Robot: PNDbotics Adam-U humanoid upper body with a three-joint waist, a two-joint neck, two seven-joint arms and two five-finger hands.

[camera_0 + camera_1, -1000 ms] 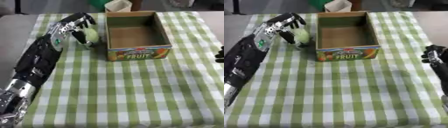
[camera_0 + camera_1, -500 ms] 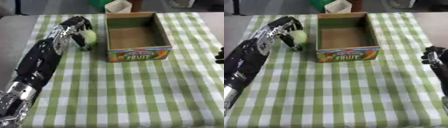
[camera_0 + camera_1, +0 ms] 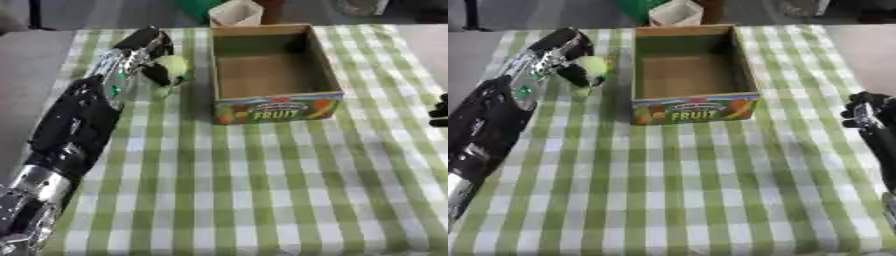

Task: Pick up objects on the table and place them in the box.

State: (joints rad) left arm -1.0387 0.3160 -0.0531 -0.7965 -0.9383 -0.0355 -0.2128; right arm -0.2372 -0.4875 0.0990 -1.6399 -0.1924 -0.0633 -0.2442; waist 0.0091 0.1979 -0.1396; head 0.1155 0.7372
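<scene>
- The left hand point(image 3: 140, 52) is curled round a yellow-green ball point(image 3: 171, 65), up at the far left of the checked tablecloth point(image 3: 254, 190).
- The ball shows at the hand's inner side, the side facing the box point(image 3: 271, 75), with dark fingers wrapped under and behind it. It looks lifted just clear of the cloth, though that is a judgement from the shadow beneath it.
- Here is the relation that counts: the open box lies directly to the right of the held ball, just beside it, its near wall between the two. The box's long axis runs away from the robot, and the ball sits level with the far half.
- The left arm is by far the nearer one; a short carry rightward over the wall should do it.
- The box interior shows bare cardboard, nothing inside yet.
- The right hand point(image 3: 866, 117) sits idle at the right edge, well apart from everything, fingers curled and holding nothing.
</scene>
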